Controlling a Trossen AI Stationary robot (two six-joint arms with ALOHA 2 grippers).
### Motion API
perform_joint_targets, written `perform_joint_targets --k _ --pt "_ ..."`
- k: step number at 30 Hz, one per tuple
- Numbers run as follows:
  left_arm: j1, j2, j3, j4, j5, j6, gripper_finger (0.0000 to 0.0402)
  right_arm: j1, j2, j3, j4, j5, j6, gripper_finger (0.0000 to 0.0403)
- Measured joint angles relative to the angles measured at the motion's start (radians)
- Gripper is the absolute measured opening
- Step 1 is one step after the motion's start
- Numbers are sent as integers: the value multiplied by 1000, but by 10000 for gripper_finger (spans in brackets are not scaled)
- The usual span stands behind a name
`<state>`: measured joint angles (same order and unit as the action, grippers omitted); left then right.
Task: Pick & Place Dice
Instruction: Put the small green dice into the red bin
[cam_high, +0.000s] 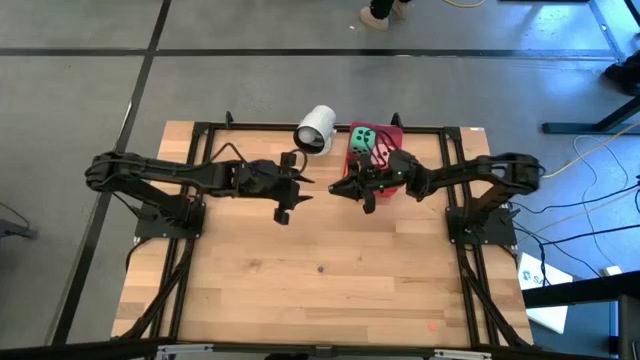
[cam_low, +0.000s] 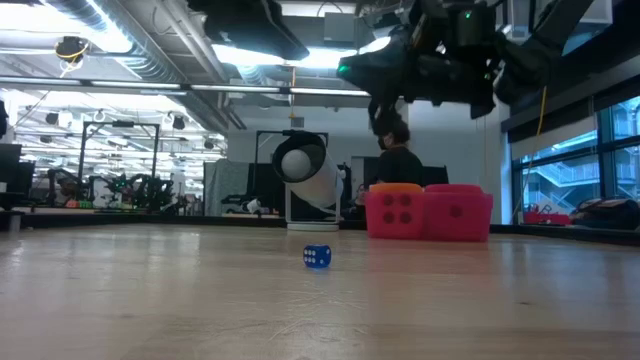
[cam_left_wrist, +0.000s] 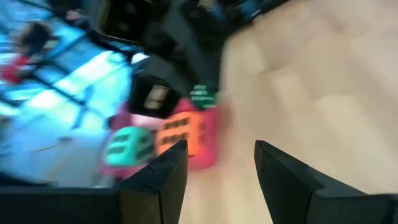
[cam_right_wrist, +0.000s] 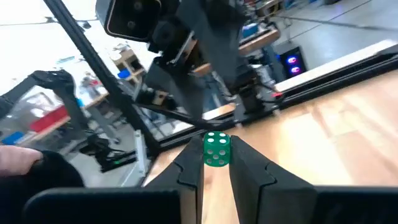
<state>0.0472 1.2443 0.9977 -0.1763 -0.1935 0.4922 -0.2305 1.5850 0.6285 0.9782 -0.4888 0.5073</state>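
- While the right gripper (cam_right_wrist: 216, 163) clamps a small green die (cam_right_wrist: 216, 150) between its fingertips above the table (cam_high: 330, 300), the carry step is in hand; the left gripper (cam_left_wrist: 217, 163) hangs near it, jaws apart and empty.
- Next move, as judged: bring the green die over its drop point, lower it, then part the jaws.
- Large soft cubes, one green (cam_high: 362, 140), one orange (cam_low: 394, 210) and one pink (cam_low: 455, 213), sit together at the far edge beside a white lamp tilted on its stand.
- One small blue die (cam_low: 317, 257) rests alone on the smooth wood.
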Motion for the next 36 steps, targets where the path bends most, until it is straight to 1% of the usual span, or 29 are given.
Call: perform_joint_targets --k 3,7,12,16,18,21,25,30,33,36 --pt "45 -29 -25 -1 142 -41 180 -14 -90 0 -151 43 -70 51" --pt "111 -39 -64 11 269 -87 178 -28 -237 0 -396 170 -185 51" --pt "199 -39 -167 172 422 -128 176 -48 -399 0 -671 338 -294 51" --pt "275 -39 -253 331 527 -188 175 -76 -490 0 -854 461 -345 51" --pt "310 -39 -282 374 562 -225 174 -97 -523 0 -942 529 -372 51" --pt "347 -39 -313 425 605 -268 173 -137 -544 0 -1044 591 -395 51" --pt "376 -39 -336 459 685 -300 173 -206 -546 15 -1136 601 -423 51" --pt "396 -39 -336 488 771 -308 175 -278 -517 152 -1331 602 -481 51" --pt "415 -39 -336 512 825 -318 174 -313 -486 240 -1419 605 -533 51" --pt "438 -39 -336 510 855 -330 171 -358 -441 318 -1493 605 -574 51"
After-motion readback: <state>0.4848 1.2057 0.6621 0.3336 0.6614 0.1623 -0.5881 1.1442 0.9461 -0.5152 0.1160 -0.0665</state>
